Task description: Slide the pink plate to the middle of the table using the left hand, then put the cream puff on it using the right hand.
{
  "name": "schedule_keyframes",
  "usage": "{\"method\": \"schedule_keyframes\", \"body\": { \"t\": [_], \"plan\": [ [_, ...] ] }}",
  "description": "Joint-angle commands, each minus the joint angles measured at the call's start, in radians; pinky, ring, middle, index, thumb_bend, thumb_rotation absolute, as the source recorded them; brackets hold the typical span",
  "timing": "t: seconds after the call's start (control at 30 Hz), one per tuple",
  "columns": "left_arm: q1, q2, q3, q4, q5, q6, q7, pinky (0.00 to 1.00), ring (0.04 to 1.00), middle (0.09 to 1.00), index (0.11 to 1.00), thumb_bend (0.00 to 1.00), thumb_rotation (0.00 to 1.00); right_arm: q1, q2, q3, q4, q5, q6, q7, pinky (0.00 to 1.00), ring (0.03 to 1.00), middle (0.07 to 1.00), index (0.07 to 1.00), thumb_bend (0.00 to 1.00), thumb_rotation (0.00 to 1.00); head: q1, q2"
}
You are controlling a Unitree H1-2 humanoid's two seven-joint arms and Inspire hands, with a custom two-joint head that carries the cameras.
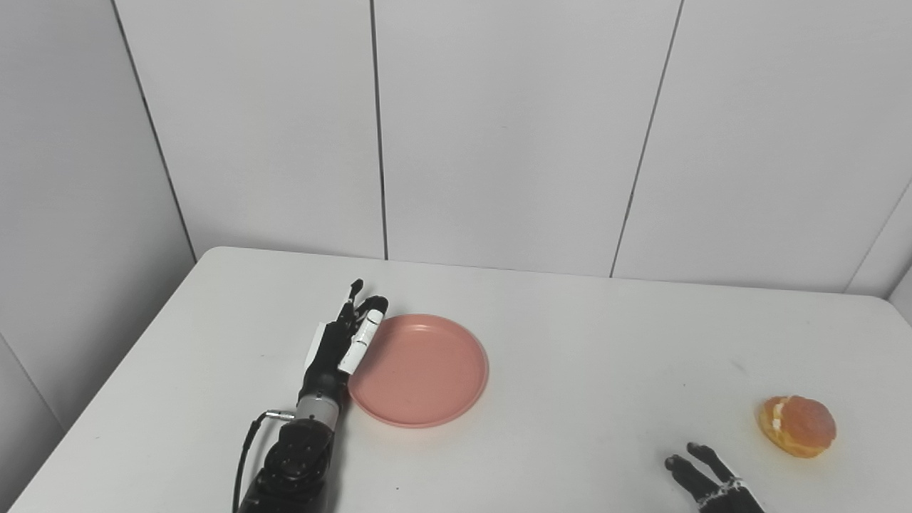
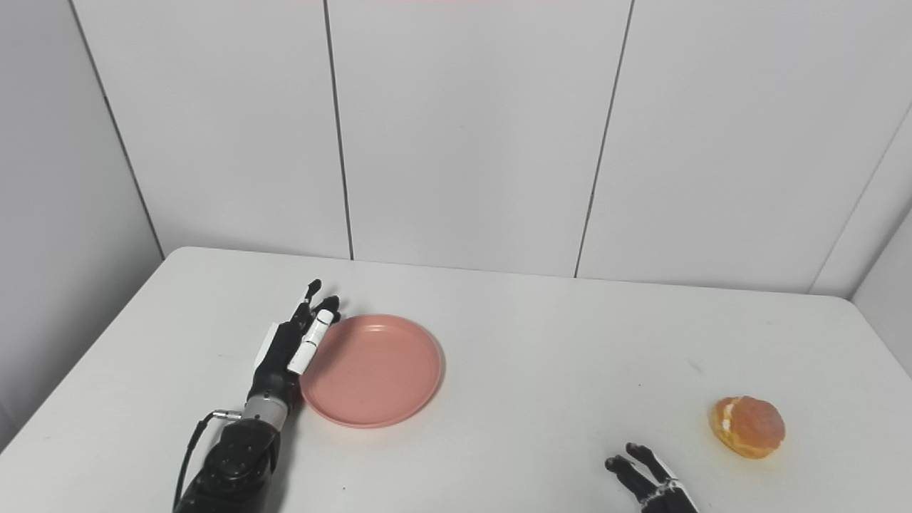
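**Pink plate against the left hand, cream puff not yet lifted**

Pink plate point(image 1: 419, 370) lies flat on the table point(image 1: 570, 342), directly to the right of your left hand point(image 1: 340, 349), with its near-left rim touching the edge of that hand. The hand stands on its side with fingers point(image 1: 365, 329) stretched out straight and apart, grasping nothing, set as a pusher against the rim. Judging by the table's edges, the plate sits left of the middle, so you probably have part of the slide left to finish.

Cream puff point(image 1: 797, 425) rests on the table just beyond and to the right of your right hand point(image 1: 705, 476), near but not touching. That hand shows only its spread fingertips at the bottom edge, holding nothing. Picking up the puff and setting it on the plate is all ahead of you.
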Motion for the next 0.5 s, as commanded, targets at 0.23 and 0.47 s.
{"method": "schedule_keyframes", "body": {
  "t": [0.23, 0.47],
  "plan": [
    [0.015, -0.102, -0.044, -0.08, -0.01, 0.108, -0.037, 0.87, 0.886, 0.913, 1.0, 0.61, 0.9, -0.035, 0.049, 0.045, 0.028, -0.072, 0.25, -0.072, 0.87, 0.83, 0.737, 0.794, 0.83, 0.95, -0.068, 0.018],
    [0.037, -0.119, -0.037, -0.113, -0.018, 0.128, -0.038, 0.87, 0.901, 0.944, 1.0, 0.62, 0.9, -0.03, 0.07, 0.071, 0.002, -0.091, 0.283, -0.098, 0.87, 0.834, 0.746, 0.799, 0.85, 0.94, -0.132, 0.034]
  ]
}}
